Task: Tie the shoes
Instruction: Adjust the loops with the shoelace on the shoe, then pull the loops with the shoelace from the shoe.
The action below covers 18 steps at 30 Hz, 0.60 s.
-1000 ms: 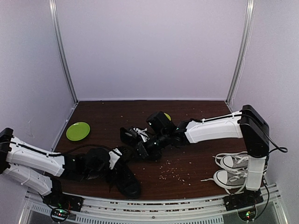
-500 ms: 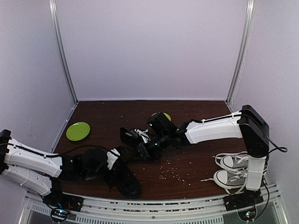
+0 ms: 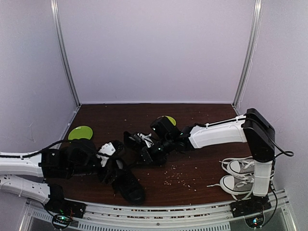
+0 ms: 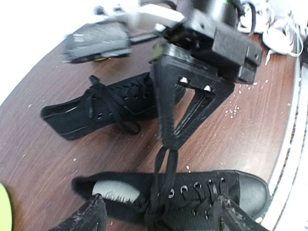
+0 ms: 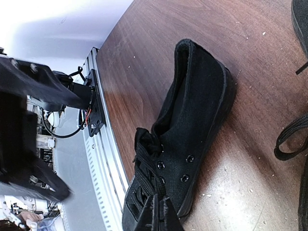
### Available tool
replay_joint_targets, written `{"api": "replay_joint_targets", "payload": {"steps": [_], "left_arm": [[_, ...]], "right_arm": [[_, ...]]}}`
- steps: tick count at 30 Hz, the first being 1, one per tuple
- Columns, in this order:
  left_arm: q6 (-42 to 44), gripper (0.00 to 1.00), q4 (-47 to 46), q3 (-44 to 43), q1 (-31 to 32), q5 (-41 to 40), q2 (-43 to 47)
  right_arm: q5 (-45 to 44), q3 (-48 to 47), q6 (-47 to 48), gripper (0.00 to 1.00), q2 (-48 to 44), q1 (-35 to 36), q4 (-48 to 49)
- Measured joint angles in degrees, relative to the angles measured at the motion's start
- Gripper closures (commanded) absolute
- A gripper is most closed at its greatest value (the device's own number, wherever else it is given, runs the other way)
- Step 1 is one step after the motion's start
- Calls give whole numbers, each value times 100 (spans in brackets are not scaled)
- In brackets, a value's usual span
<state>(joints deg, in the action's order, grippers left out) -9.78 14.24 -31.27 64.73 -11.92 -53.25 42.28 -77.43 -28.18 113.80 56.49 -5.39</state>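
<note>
Right gripper (image 4: 168,141) jaws pressed together, pinching a lace (image 4: 162,168) of the black shoe (image 4: 226,190) at the near edge of the table (image 4: 38,159). Left gripper (image 4: 156,217) jaws spread wide.

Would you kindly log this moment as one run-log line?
left gripper: open over near black shoe | right gripper: shut on lace | lace: taut

Crowded centre-left, open lanes at the back and front-right.
The left arm (image 3: 29,163) and right arm (image 3: 216,134) reach into the middle, where the near black shoe (image 3: 129,186) and far black shoe (image 3: 136,140) sit close, a lace (image 4: 162,168) stretched from near shoe to right gripper (image 3: 146,155). A green plate (image 3: 79,131) guards the left edge, white sneakers (image 3: 240,175) the right front corner. Bare table (image 3: 207,115) runs along the back wall; only crumbs (image 3: 178,178) right of the near shoe.
</note>
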Motion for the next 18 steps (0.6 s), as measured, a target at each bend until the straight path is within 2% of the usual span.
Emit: {"api": "replay_joint_targets", "payload": {"steps": [2, 3, 5, 9, 13, 18], "left_arm": [[-179, 44, 396, -52, -87, -11, 380], [-330, 51, 557, -81, -149, -48, 514], [-874, 57, 1073, -181, -433, -138, 796], [-2295, 50, 1947, -173, -769, 24, 1045], [-3405, 42, 2413, 402, -769, 378, 1058], [-3541, 38, 2590, 802, -748, 680, 597]], "right_arm": [[7, 0, 11, 100, 7, 0, 4], [11, 0, 31, 100, 11, 0, 7], [13, 0, 85, 100, 13, 0, 4], [44, 0, 129, 100, 22, 0, 11], [125, 0, 146, 100, 68, 0, 61], [184, 0, 144, 100, 81, 0, 181]]}}
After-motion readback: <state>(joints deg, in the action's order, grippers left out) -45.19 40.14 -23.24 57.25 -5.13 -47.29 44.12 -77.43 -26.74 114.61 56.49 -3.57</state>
